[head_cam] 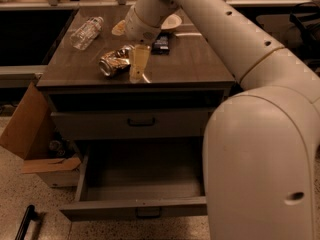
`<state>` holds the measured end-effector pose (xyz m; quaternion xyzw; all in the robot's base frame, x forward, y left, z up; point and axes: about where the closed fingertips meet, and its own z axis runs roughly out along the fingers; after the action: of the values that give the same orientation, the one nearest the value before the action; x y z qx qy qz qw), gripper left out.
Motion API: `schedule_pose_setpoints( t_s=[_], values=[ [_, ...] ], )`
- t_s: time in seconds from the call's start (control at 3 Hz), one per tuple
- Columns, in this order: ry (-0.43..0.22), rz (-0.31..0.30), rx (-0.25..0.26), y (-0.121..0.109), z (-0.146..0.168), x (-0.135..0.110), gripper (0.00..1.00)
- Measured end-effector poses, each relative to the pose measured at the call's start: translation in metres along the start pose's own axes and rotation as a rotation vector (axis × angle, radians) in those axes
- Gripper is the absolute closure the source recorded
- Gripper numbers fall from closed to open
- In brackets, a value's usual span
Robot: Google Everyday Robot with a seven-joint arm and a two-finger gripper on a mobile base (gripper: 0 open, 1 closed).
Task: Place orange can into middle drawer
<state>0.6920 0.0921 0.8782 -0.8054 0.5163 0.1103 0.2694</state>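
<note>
The orange can (113, 63) lies on its side on the cabinet top (190, 66), its round silver end facing front-left. My gripper (138, 66) hangs down from the arm and sits just right of the can, close against it, near the top's front edge. The middle drawer (142, 176) is pulled out wide open below, its flat grey floor bare, with a small dark handle (148, 213) on its front wall.
A clear plastic bottle (86, 32) lies at the top's back left. A white plate (169, 21), a tan packet (119, 28) and a dark object (161, 44) lie behind the gripper. The closed drawer front (140, 121) sits above. A cardboard box (31, 134) stands left. My arm fills the right.
</note>
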Motion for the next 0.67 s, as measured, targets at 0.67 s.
schedule_pose_setpoints(
  t_s=[0.67],
  values=[
    [0.000, -0.014, -0.049, -0.011, 0.026, 0.005, 0.00]
  ],
)
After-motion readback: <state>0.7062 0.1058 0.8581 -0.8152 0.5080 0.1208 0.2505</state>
